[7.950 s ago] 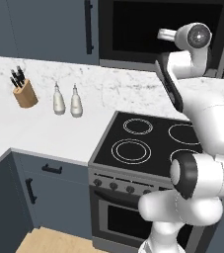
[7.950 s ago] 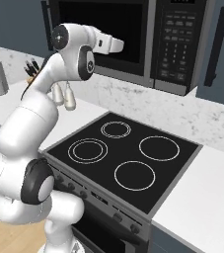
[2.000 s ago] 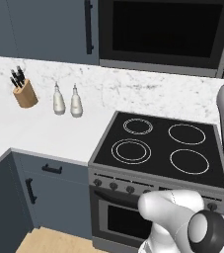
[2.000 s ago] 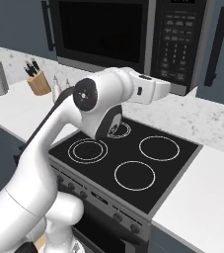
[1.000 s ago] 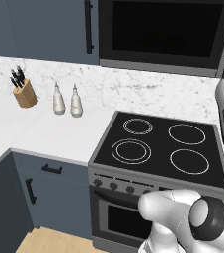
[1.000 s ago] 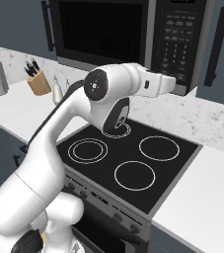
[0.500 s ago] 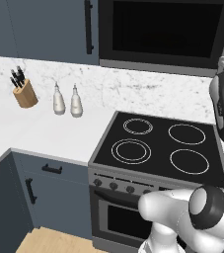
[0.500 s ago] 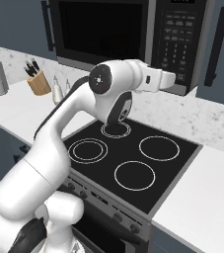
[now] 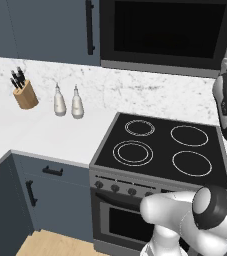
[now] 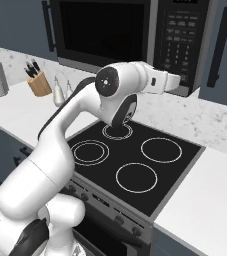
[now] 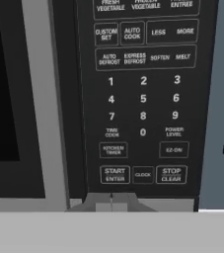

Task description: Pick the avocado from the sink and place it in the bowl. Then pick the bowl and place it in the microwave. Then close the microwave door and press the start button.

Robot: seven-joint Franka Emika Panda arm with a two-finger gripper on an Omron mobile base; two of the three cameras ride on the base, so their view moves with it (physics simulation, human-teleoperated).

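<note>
Dark keypad panel (image 11: 142, 94) just beyond shut gripper (image 11: 111, 203).

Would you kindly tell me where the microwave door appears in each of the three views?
Left base view: the microwave door spans the top, right of centre.
Right base view: top, left of centre.
Hand view: left side, black window and grey frame.
Shared landmark: the keypad panel, directly right of the door in the right base and hand views.

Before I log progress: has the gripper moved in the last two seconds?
Yes. In the right base view the gripper has moved toward the microwave keypad.
</note>
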